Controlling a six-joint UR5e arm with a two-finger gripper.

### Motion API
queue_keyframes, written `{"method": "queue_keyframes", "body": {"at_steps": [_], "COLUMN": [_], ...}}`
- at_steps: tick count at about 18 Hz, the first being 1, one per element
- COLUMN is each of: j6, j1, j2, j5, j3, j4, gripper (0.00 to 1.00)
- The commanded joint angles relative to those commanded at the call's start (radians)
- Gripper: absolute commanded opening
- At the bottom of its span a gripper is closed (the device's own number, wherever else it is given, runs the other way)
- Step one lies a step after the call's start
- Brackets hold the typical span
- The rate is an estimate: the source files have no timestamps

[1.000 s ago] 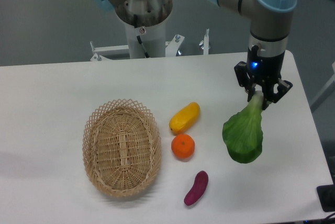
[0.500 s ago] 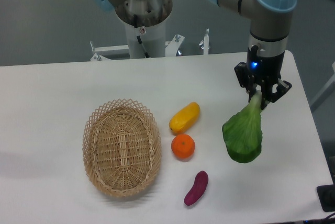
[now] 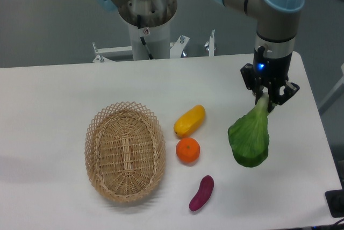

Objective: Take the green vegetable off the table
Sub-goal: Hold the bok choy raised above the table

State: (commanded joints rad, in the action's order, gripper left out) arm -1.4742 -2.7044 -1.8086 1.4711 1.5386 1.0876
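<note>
A: What had moved since the second before?
B: Nothing to speak of. The green vegetable (image 3: 249, 141) hung in the same place, the arm still; everything else on the table (image 3: 48, 101) lay as it had.

A: Take it from the left, then.
B: At the left sat the oval wicker basket (image 3: 125, 151). Just right of it lay the yellow oblong fruit (image 3: 189, 121), with the orange (image 3: 187, 150) close below it and the purple eggplant-like piece (image 3: 201, 193) lower down, near the front edge.

A: And the vegetable against the pincer?
B: It hung directly beneath the pincer (image 3: 267, 100), well to the right of the other produce. The pincer was clamped on the pale stem at the top, and the broad dark leaf drooped down and slightly leftward, apparently lifted above the table near its right side.
</note>
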Motion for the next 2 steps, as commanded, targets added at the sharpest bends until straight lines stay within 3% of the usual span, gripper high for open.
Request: {"method": "queue_keyframes", "body": {"at_steps": [2], "j6": [0.000], "j1": [0.000], "j2": [0.000], "j5": [0.000], "j3": [-0.002], "j4": [0.000], "gripper": [0.28]}}
